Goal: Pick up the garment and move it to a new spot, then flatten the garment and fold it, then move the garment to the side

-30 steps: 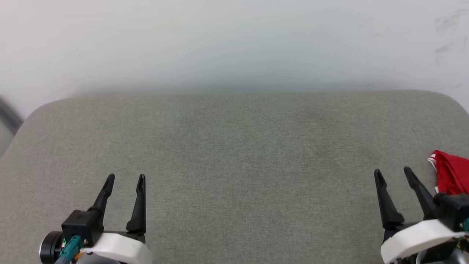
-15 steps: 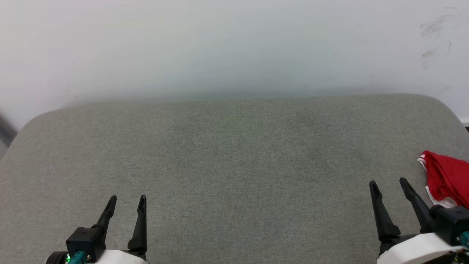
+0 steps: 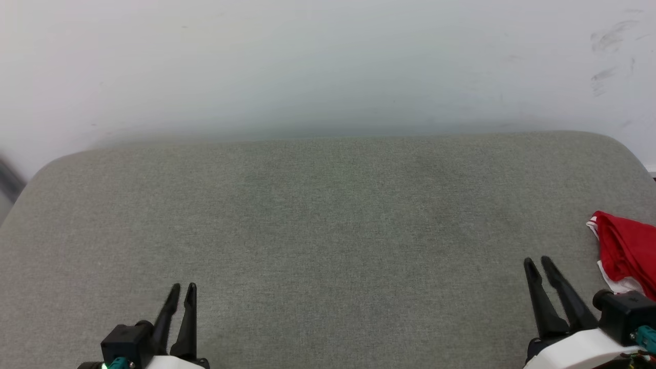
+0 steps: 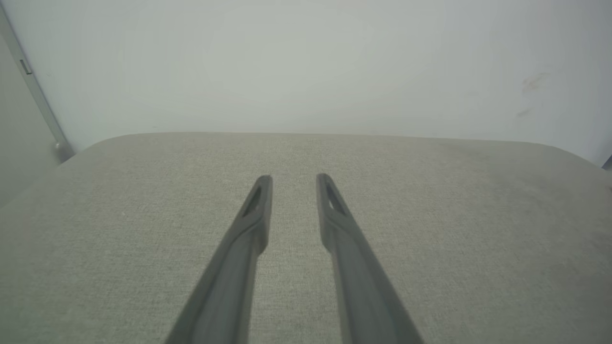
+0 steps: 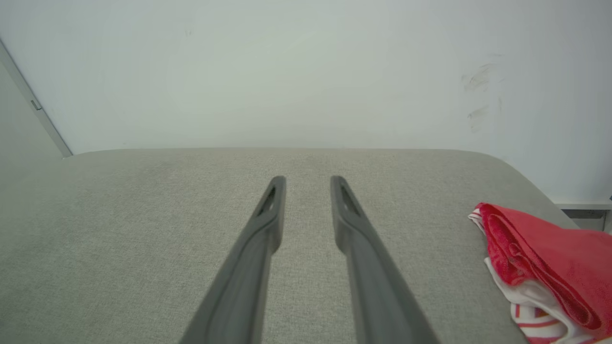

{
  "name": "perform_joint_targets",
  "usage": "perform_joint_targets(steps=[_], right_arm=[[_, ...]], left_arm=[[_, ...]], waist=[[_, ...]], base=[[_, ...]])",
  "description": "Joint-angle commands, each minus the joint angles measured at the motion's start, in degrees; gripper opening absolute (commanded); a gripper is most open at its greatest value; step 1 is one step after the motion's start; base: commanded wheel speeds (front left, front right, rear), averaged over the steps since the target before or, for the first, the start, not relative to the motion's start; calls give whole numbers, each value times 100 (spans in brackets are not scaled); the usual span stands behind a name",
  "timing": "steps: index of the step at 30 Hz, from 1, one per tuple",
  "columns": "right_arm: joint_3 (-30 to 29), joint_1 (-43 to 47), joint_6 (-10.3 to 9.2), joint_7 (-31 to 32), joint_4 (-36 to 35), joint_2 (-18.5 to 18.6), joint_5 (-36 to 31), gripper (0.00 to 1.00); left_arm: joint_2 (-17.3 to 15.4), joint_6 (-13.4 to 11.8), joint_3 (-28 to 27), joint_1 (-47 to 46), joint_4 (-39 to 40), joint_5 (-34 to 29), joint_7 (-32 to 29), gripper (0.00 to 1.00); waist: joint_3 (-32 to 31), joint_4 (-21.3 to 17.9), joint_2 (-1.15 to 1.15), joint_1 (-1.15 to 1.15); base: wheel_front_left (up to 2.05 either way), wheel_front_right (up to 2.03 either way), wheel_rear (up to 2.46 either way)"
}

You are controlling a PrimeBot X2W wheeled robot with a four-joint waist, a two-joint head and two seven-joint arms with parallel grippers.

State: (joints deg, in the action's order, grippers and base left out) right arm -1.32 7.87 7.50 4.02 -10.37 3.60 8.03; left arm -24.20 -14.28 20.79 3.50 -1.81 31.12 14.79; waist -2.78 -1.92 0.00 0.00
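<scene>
The garment lies folded at the right edge of the grey padded surface, red with white and striped trim showing underneath; its lettering is hidden. In the right wrist view the garment sits to the right of my fingers, apart from them. My right gripper hovers just left of it, open by a narrow gap and holding nothing. My left gripper is at the lower left, far from the garment, also open by a narrow gap with nothing in it.
A pale wall rises right behind the padded surface, with dark scuff marks at the upper right. The surface has rounded far corners, and its right edge falls away close to the garment. A grey rail stands at the far left.
Both grippers' fingers have drawn much closer together and both have pulled back toward the bottom of the head view. The camera shifted slightly at first. The garment lies as before.
</scene>
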Motion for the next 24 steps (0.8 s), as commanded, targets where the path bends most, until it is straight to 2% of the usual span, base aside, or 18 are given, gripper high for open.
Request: perform_joint_targets(steps=[1,24], right_arm=[[16,1,0,-21,27,-1,134,0],[-24,-422,0,-35,705,79,2589,0]], left_arm=[[43,32,-32,2,2,108,-29,0],[572,640,-730,-298,-367,1862,-566,0]], waist=[[4,2,0,0],[55,36,0,0]], base=[[0,0,0],[0,0,0]])
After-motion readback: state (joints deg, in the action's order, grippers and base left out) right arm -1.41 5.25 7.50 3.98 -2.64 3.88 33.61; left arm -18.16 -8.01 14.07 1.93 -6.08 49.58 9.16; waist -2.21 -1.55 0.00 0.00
